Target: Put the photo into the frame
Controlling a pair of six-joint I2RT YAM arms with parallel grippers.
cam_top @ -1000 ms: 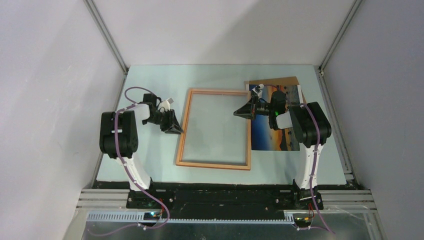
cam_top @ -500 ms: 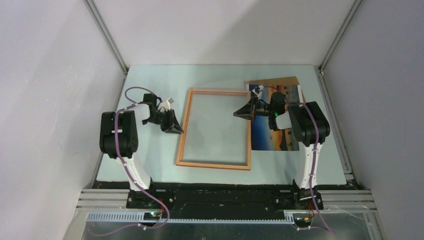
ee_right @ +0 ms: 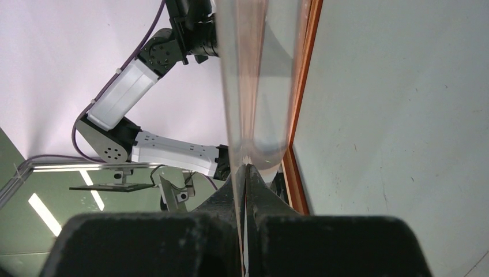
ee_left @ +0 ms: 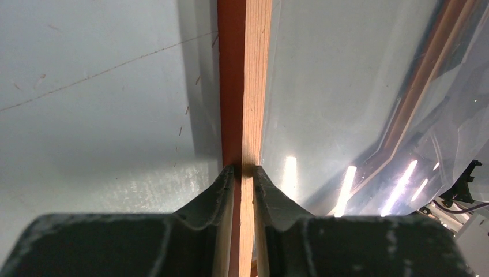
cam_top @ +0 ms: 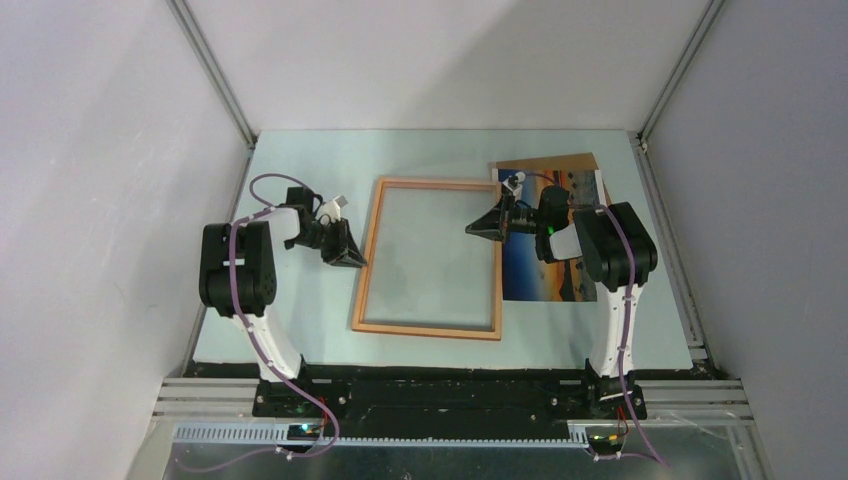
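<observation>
The frame [cam_top: 428,331], thin orange-brown wood, lies flat mid-table. My left gripper [cam_top: 352,258] is at its left rail; in the left wrist view the jaws [ee_left: 244,168] are shut on that wooden rail [ee_left: 245,86]. My right gripper [cam_top: 474,229] is at the frame's right side. In the right wrist view its jaws [ee_right: 247,167] pinch the edge of the clear pane [ee_right: 248,86], which curves away from them beside the orange rail [ee_right: 300,86]. The photo [cam_top: 545,270], a sunset print, lies face up right of the frame, partly under my right arm.
A brown backing board [cam_top: 570,162] pokes out from under the photo's far end. Grey walls with aluminium rails [cam_top: 215,75] close the table at the back and both sides. Bare pale table [cam_top: 300,320] shows left of the frame.
The left jaws have closed a little tighter on the frame's left rail. The right arm has edged slightly left. The frame and photo lie where they were.
</observation>
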